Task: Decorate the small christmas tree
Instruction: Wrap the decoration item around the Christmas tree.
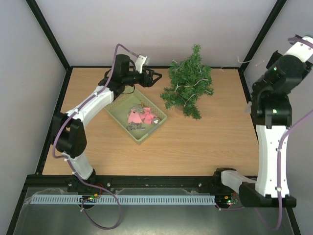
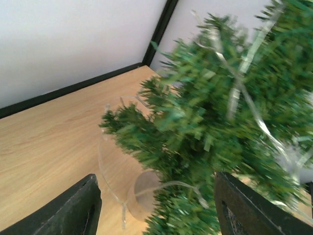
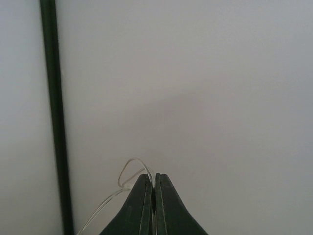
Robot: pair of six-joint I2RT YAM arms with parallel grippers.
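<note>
The small christmas tree (image 1: 188,83) stands at the back middle of the table, dark green, with a thin silvery strand (image 1: 195,84) wound over its branches. My left gripper (image 1: 155,77) is open just left of the tree. In the left wrist view the blurred tree (image 2: 215,112) and its round clear plastic base (image 2: 146,188) fill the space ahead of my gripper (image 2: 156,215). My right gripper (image 1: 257,66) is raised at the far right. In the right wrist view it (image 3: 155,196) is shut on a thin clear wire (image 3: 128,171) and faces the wall.
A pale green basket (image 1: 113,111) lies left of centre and holds pink ornaments (image 1: 137,116) and a silver ball (image 1: 155,120). Grey walls with black frame posts (image 1: 259,34) close in the back and sides. Bare wood (image 1: 205,142) lies in front.
</note>
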